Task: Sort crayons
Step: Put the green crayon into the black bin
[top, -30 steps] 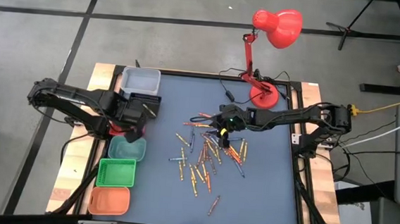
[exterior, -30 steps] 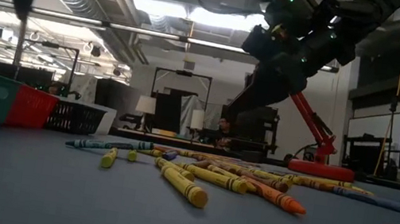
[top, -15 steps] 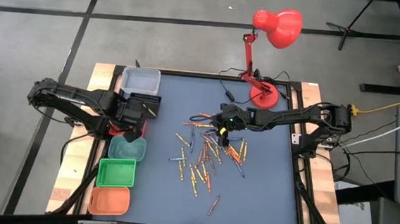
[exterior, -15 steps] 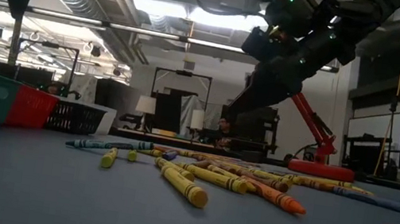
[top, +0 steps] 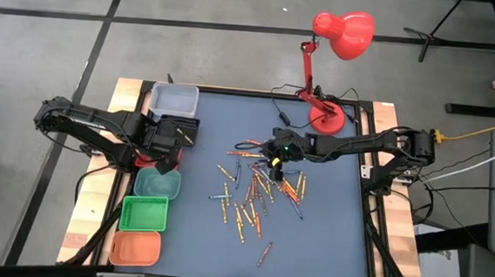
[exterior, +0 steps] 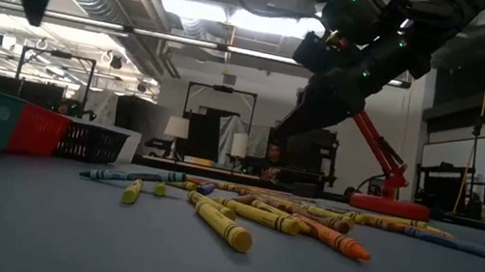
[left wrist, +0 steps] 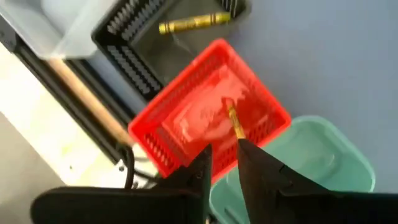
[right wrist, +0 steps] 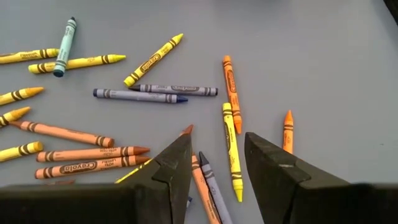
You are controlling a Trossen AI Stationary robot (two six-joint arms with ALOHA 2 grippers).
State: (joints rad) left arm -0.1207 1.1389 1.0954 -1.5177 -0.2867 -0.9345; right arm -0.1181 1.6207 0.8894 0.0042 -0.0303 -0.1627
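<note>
My left tool [left wrist: 224,158] hangs over the red bin [left wrist: 186,134] at the left edge of the worktop [top: 328,240]. Its fingers [left wrist: 258,165] stand a little apart, and a thin orange-brown crayon [left wrist: 234,122] shows just beyond their tips, over the red bin's floor; I cannot tell whether the fingers touch it. Beside the red bin is a black bin [left wrist: 143,43] with one yellow crayon [left wrist: 194,23] lying in it, and on the other side a pale green bin [left wrist: 323,155]. In the high view a grey bin [top: 174,99], a green bin [top: 143,213] and an orange bin [top: 135,249] sit in the same row.

My right tool [right wrist: 214,163] hovers partly open and empty above the crayons [top: 252,196], which lie scattered flat across the middle of the worktop in yellow, orange, blue and teal. A red lamp [top: 337,40] stands at the far edge.
</note>
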